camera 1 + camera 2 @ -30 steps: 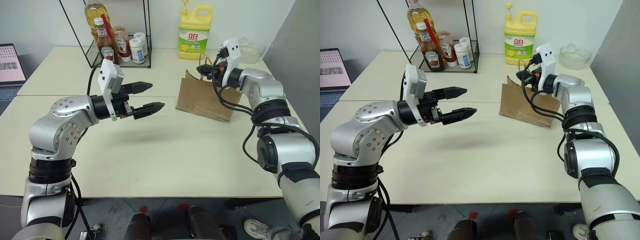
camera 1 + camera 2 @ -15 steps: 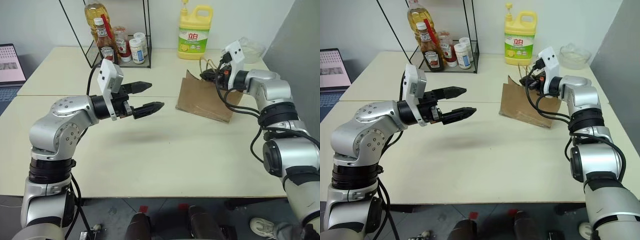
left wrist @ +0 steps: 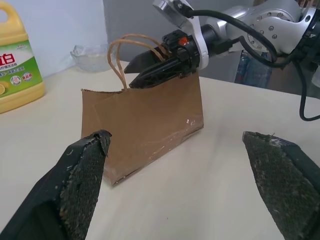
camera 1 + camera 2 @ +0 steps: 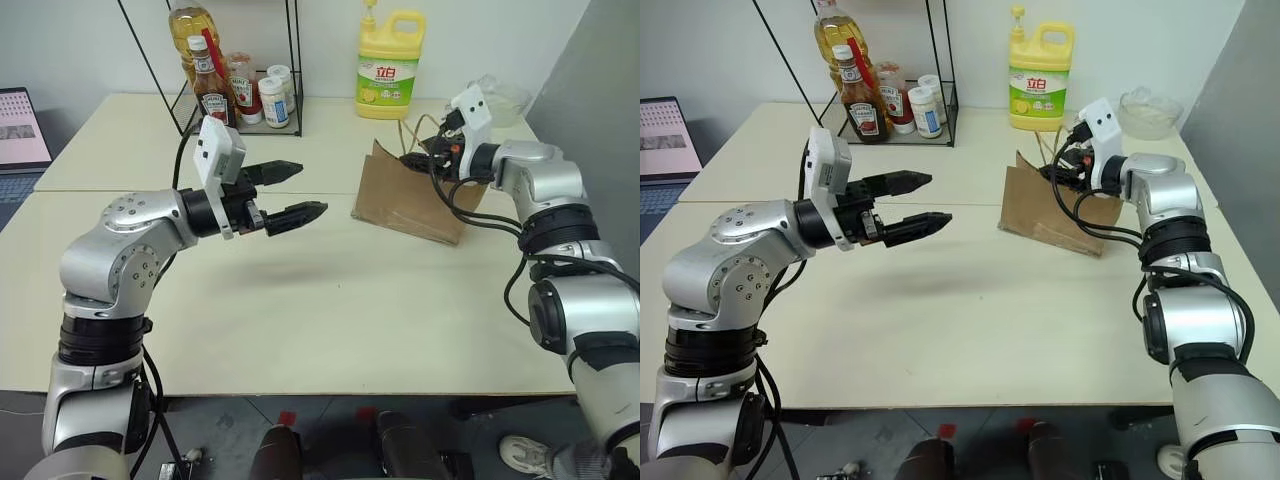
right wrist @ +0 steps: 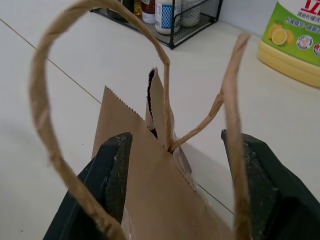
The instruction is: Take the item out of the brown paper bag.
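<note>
Matt, creased brown paper bag (image 3: 142, 125)

This looks like a robot lab staged as a kitchen, not a lived-in home; two plain cream worktops (image 4: 330, 300) pushed together, the seam running across between them; bare white wall behind, a grey partition (image 4: 590, 70) closing off the right; a laptop (image 4: 20, 130) open at the far left edge, screen lit; kitchen props along the back: a black wire rack (image 4: 240, 100) with an oil bottle (image 4: 192, 30), ketchup (image 4: 210, 90) and small jars (image 4: 272, 100), a yellow detergent jug (image 4: 390, 65), a glass bowl (image 4: 1150, 108); a paper bag (image 4: 410, 195) standing alone on the bare top; grey floor under the worktop edge.
</note>
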